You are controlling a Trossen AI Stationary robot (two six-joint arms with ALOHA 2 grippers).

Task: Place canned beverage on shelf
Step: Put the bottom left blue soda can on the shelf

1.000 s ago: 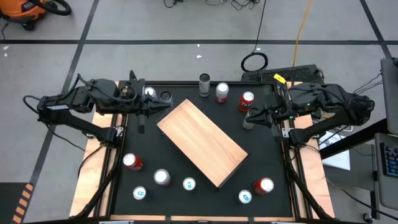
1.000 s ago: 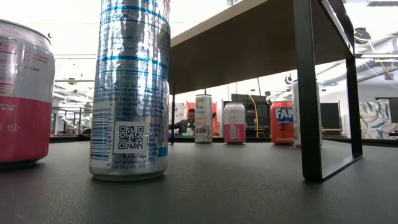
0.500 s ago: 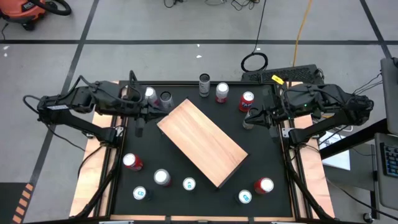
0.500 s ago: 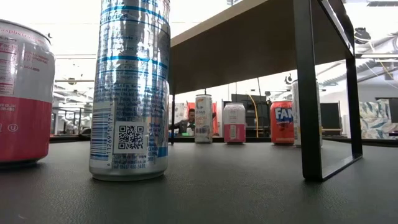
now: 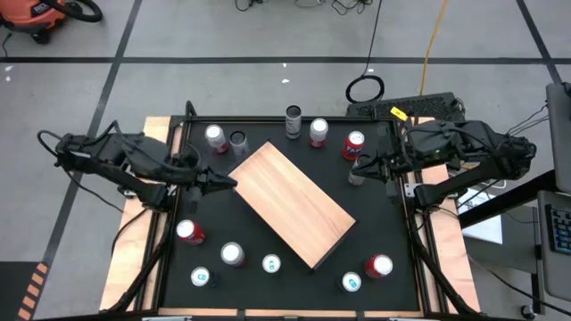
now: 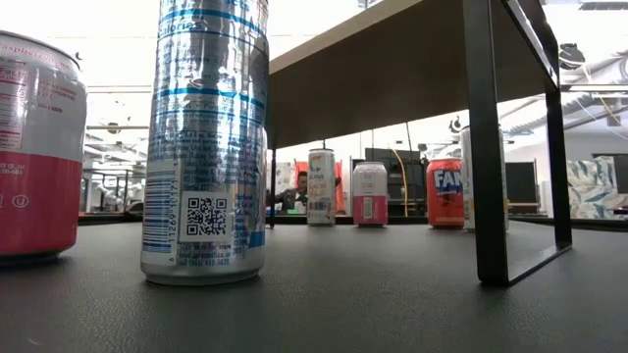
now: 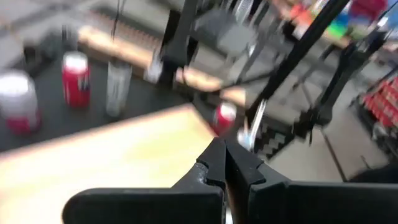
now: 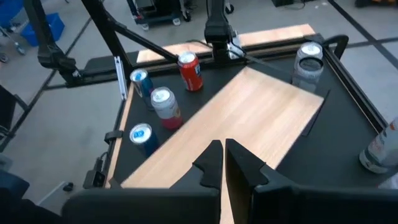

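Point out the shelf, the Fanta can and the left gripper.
shelf [image 5: 290, 205], high view, middle of its wooden top.
Fanta can [image 6: 446, 193], low view, its orange side.
left gripper [image 5: 230, 182], high view, its shut fingertips.

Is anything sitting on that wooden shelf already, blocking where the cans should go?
Nothing visible does. The shelf top is bare wood in the high view. All the cans, such as the red can, stand on the black table around it.
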